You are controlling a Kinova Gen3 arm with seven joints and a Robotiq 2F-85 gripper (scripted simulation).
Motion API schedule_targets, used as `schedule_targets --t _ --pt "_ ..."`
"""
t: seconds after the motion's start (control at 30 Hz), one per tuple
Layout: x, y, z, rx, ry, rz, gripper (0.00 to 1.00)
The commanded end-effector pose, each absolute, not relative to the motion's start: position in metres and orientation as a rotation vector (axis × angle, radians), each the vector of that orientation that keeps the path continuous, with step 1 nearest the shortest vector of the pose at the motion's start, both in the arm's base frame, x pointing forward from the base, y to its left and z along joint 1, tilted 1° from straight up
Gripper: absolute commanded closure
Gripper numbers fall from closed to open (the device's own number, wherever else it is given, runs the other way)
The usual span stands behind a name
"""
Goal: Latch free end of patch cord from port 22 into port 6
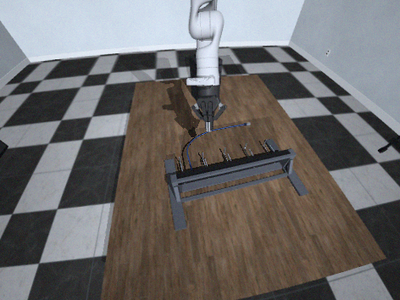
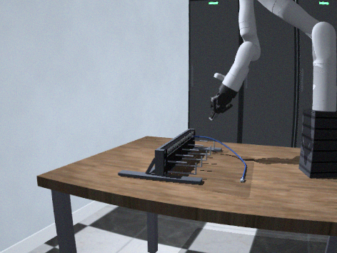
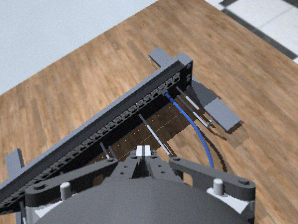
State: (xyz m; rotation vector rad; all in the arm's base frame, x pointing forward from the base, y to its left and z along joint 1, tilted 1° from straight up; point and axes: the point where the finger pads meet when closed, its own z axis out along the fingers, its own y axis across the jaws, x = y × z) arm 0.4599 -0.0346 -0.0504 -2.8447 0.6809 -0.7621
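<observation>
The rack (image 1: 230,169) (image 2: 160,162) (image 3: 95,127) stands upright on its feet on the table, its row of ports facing the robot. The blue patch cord (image 1: 187,149) (image 2: 228,148) (image 3: 201,135) is plugged in near one end of the row and arcs out over the table. Its free end, a small clear plug (image 1: 248,124) (image 2: 242,180), lies on the table on the robot's side of the rack; the wrist view does not show it. My gripper (image 1: 208,129) (image 2: 210,118) (image 3: 143,154) is shut and empty, in the air above the table, higher than the rack. The port numbers are too small to read.
Several thin metal cable bars (image 1: 225,153) (image 2: 195,169) (image 3: 155,134) stick out from the rack's port side, below the ports. The wooden table (image 1: 220,246) (image 2: 107,164) (image 3: 115,70) has its edges well away from the plug. The arm's shadow falls beside the gripper.
</observation>
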Motion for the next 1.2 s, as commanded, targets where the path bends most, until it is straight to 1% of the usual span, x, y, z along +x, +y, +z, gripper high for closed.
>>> schedule_targets --t 0.0,0.07,0.27,0.57,0.63,1.0,1.17 --pt "0.456 -0.004 -0.063 -2.836 0.723 -0.703 1.00" --pt "0.456 -0.004 -0.063 -2.836 0.723 -0.703 1.00" --pt "0.434 0.036 -0.085 -2.774 1.008 -0.564 1.00" --pt "0.386 0.096 -0.114 -2.656 1.412 -0.353 1.00" --pt "0.386 0.096 -0.114 -2.656 1.412 -0.353 1.00" --pt "0.321 0.154 -0.135 -2.511 1.796 -0.152 1.00" --pt "0.303 0.167 -0.139 -2.469 1.893 -0.104 1.00"
